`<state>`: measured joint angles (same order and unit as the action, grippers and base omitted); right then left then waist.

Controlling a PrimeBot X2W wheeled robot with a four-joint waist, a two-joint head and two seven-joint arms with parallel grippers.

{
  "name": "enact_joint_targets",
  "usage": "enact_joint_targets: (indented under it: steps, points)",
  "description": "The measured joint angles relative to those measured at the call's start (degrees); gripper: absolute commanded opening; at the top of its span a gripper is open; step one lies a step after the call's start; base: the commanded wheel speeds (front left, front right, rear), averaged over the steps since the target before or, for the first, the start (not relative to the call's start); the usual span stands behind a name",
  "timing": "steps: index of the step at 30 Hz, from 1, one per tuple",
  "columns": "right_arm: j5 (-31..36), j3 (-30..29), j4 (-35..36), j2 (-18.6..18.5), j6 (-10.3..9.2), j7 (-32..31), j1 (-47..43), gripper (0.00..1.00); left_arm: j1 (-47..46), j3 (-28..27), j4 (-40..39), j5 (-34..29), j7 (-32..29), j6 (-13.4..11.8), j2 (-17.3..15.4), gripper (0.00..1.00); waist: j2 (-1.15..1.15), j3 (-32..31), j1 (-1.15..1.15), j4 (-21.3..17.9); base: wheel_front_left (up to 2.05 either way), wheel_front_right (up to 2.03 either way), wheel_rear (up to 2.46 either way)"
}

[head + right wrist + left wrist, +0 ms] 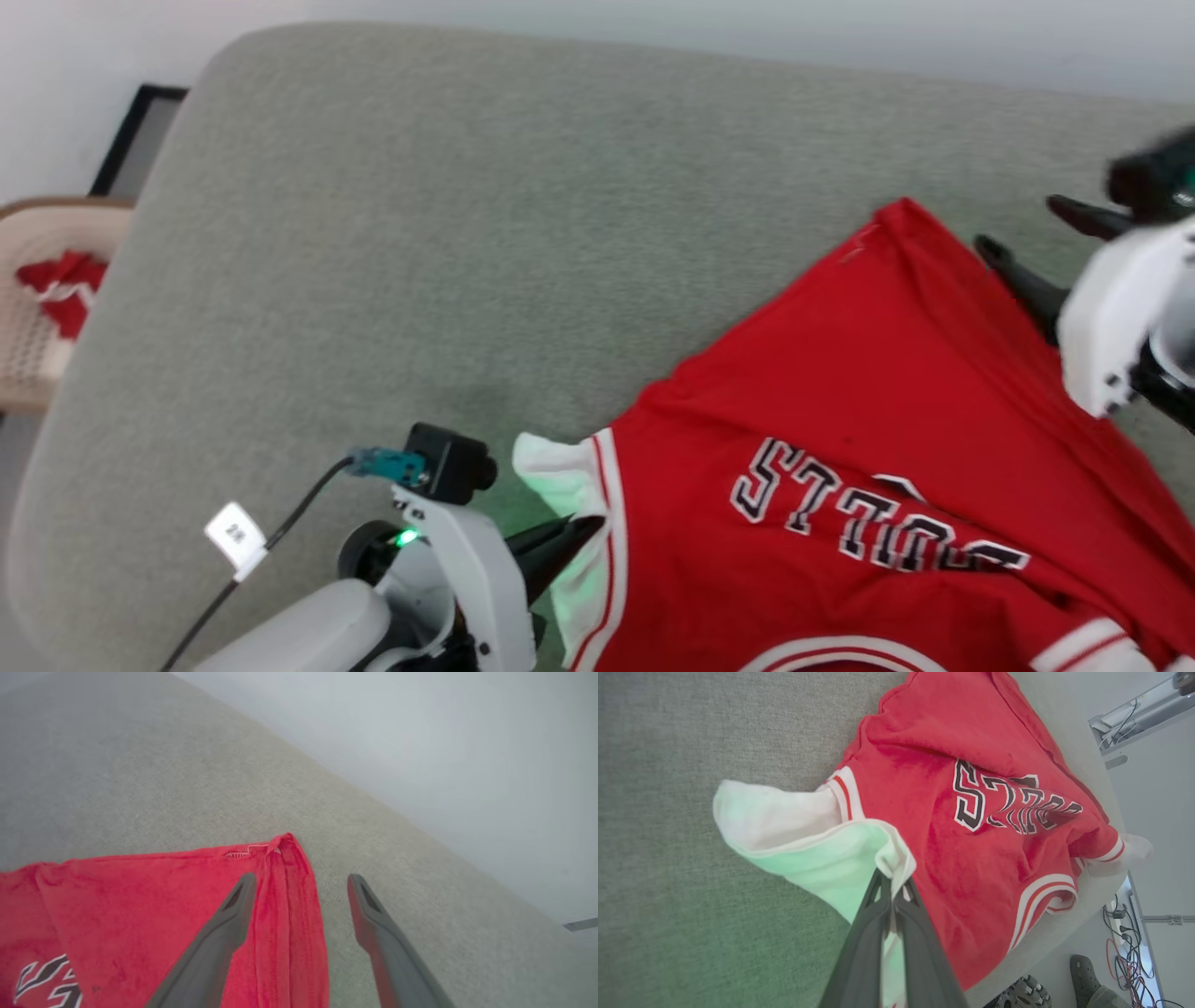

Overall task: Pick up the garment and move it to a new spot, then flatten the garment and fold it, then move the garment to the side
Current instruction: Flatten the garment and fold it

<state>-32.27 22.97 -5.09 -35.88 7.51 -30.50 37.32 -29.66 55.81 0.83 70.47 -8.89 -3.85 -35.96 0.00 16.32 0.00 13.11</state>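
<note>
Lower right of the head view: the garment [840, 401], red, lying on a grey-green padded surface [448, 233], one pointed corner reaching toward the upper right, black white-outlined letters [868, 523] upside down across its lower part, white-and-red stripe trim [609, 485] down the left edge. At bottom centre, the left gripper [590, 525], dark fingers pressed together, pinching the edge of the white sleeve [551, 471] right beside the striped trim. In the left wrist view, fingertips closed on a fold of that sleeve just below mid-frame, the pinched cloth raised and tinted green, the rest of the sleeve trailing toward the left over the padding. A green light [407, 538] glowing on the left wrist, a white tag [235, 539] to its left. At the right edge of the head view, the right gripper [1022, 222], blurred, fingers spread beside the garment's upper corner. In the right wrist view, one finger over the red hem near that corner, the other over bare padding, jaws wide apart, nothing clamped; contact with the cloth impossible to tell. At far left of the head view, a beige basket [28, 364] with red cloth [61, 285] inside, a black frame [140, 131] against the wall above it. Lower right of the left wrist view: a foot in a dark shoe [1083, 973] and tangled cables [1125, 947] on the floor.
</note>
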Motion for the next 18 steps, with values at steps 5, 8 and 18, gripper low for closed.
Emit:
enact_joint_targets:
  steps: [5,8,18]
  points:
    - [-3.32,10.46,-11.85,-0.21,0.01,0.47,9.29,1.0,-1.52,0.81,2.01,-0.57,-0.1,1.89,2.33,0.0,0.0,1.38,0.0,2.79,0.0,0.0,0.0]
    - [-5.71,15.97,-17.52,-0.12,0.01,-0.91,13.1,1.0,-2.35,1.23,3.22,-0.8,-0.08,2.93,3.77,0.0,0.0,2.27,0.0,4.4,0.0,0.0,0.0]
    - [-12.32,29.55,-30.28,-0.69,0.02,-4.72,22.39,1.0,-4.4,2.09,7.24,-1.41,0.11,5.92,7.12,0.0,0.0,5.05,0.0,8.91,0.0,0.0,0.0]
